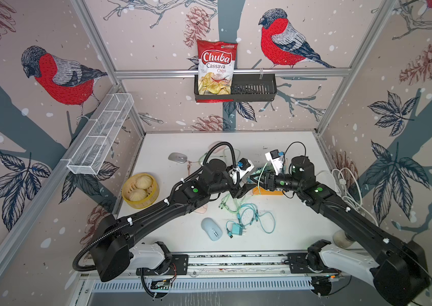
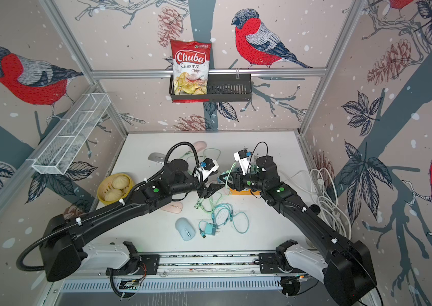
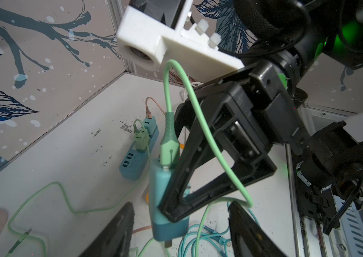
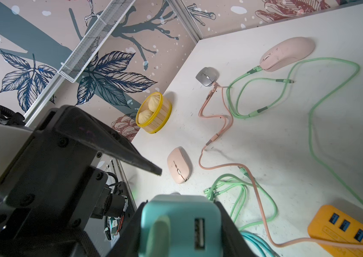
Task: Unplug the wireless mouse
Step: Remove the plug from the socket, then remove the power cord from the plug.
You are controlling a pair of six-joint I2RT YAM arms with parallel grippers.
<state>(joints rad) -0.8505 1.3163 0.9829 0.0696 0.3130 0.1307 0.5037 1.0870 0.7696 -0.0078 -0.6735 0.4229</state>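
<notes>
My right gripper (image 4: 180,222) is shut on a teal charger block (image 3: 167,200), held above the table. A green cable's plug (image 3: 169,142) sits in one port; the port beside it (image 4: 199,231) is empty. In the right wrist view a green cable runs into a large pink mouse (image 4: 287,53) at the back. A grey mouse (image 4: 207,76) has a pink cable's end at it. A small pink mouse (image 4: 178,165) and a light blue mouse (image 1: 211,228) lie unplugged. My left gripper (image 3: 180,233) stands open, with the charger's lower end between its fingers (image 3: 113,233), not touching.
An orange USB hub (image 1: 266,191) lies under the grippers. A blue power strip (image 3: 136,160) holds two more chargers. Loose teal and green cables with a charger (image 1: 238,229) lie in front. A yellow steamer of buns (image 1: 140,190) stands at left, and white cords (image 1: 347,185) at right.
</notes>
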